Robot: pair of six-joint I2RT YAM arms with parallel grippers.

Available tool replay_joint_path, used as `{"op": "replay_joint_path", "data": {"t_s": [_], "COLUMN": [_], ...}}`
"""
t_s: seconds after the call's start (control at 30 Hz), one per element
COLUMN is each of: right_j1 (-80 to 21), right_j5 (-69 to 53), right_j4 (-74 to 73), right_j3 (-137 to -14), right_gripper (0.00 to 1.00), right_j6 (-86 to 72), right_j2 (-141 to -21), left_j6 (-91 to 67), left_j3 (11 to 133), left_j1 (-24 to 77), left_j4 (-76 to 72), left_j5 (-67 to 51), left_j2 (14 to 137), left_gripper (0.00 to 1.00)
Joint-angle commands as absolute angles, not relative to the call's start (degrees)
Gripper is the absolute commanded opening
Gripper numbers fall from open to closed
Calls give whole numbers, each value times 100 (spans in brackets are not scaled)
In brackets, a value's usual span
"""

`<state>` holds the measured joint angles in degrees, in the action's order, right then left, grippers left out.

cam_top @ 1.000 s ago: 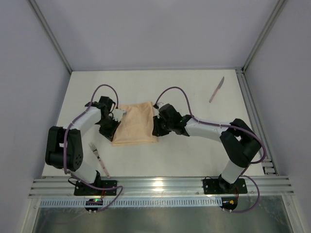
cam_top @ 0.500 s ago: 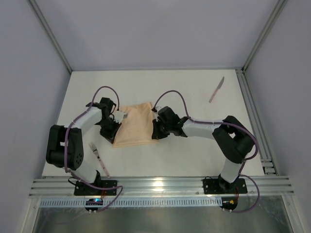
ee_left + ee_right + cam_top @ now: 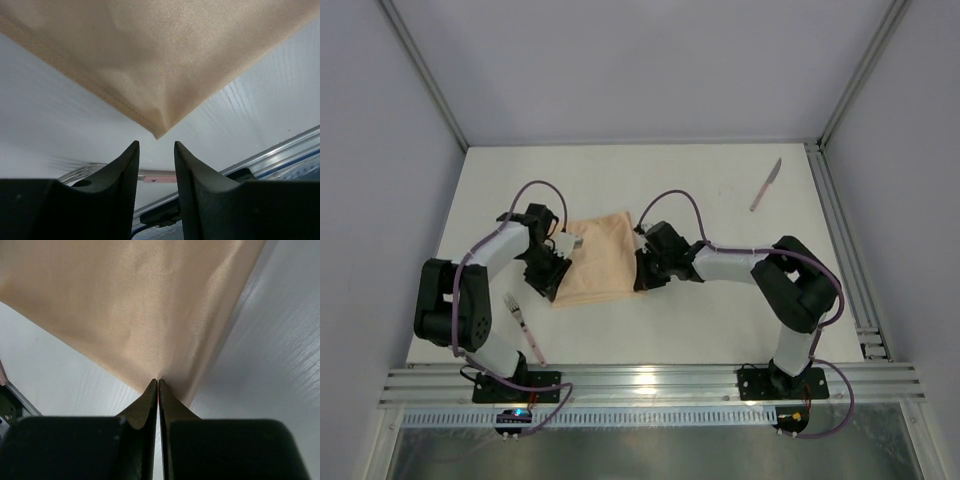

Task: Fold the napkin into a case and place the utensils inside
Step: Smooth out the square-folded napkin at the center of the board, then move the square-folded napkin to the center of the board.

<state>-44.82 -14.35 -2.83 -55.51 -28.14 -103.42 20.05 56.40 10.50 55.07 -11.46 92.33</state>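
Opening, our left gripper (image 3: 155,150) now stands with jaws apart, the napkin (image 3: 165,55) corner freed just ahead of its tips. Our right gripper (image 3: 158,386) has closed, pinching another corner; we judge the fold unfinished.

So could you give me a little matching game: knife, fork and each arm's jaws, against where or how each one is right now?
1 knife
2 fork
3 left jaws
4 right jaws

A shut on a corner of the napkin
B far right of the table, lying alone
C parted, just off a napkin corner
D near edge of the table, left side

Pairs: 1-B, 2-D, 3-C, 4-A
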Motion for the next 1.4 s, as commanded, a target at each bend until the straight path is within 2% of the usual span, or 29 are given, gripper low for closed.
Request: {"op": "replay_joint_path", "data": {"t_s": [0.0,0.1,0.13,0.23,0.3,0.33,0.47,0.53,0.73,0.87,0.9,1.0,1.13,1.27,1.3,1.37], "right_j1": [-4369,-4141,-3896,-3343,-3077,-2954,-2611,-2619,-2619,-2637,-2637,-2637,-2637,-2637,-2637,-2637], "right_j5": [-1635,-1643,-1670,-1670,-1984,-2143,-2663,-2829,-3059,-2997,-2971,-2795,-2655,-2567,-2558,-2540], "right_j4": [-509,-843,-887,-1019,-906,-827,-685,-826,-344,-176,-167,-141,95,447,544,808], "right_j3": [-5931,-6564,-6818,-7293,-7505,-7697,-8287,-8744,-8912,-8912,-8930,-8947,-8930,-8790,-8728,-8588], "right_gripper": [6,15,28,53,58,67,70,70,65,60,55,47,37,19,15,5], "right_j6": [-2681,-2514,-2531,-2750,-3004,-3110,-3410,-3427,-4007,-4210,-4236,-4359,-4649,-4921,-4957,-5018], "right_j2": [-9958,-9914,-10001,-10282,-10712,-10870,-11888,-12206,-12788,-12920,-12946,-13060,-13174,-13149,-13114,-13008], "left_j6": [2180,2119,2083,1969,2021,2065,2364,2496,2839,2918,2935,2883,2848,2883,2926,2970], "left_j3": [6028,6187,6266,6249,6005,5881,5292,5028,4570,4422,4386,4324,4254,4053,4000,3894], "left_j1": [1072,1081,1090,1309,1607,1965,2723,3048,3524,3603,3604,3612,3674,3858,3893,3937], "left_j4": [5695,5634,5582,5424,5257,5143,4397,4150,3542,3455,3393,3156,3059,3102,3085,2998], "left_j5": [-1038,-818,-809,-765,-573,-328,219,394,501,553,649,914,800,747,764,931], "left_j2": [8466,8253,8209,8183,8148,8095,7928,7884,7901,8191,8313,8534,8482,8332,8306,8218], "left_gripper": [37,41,41,43,45,47,53,55,55,54,53,46,30,10,1,0]}}
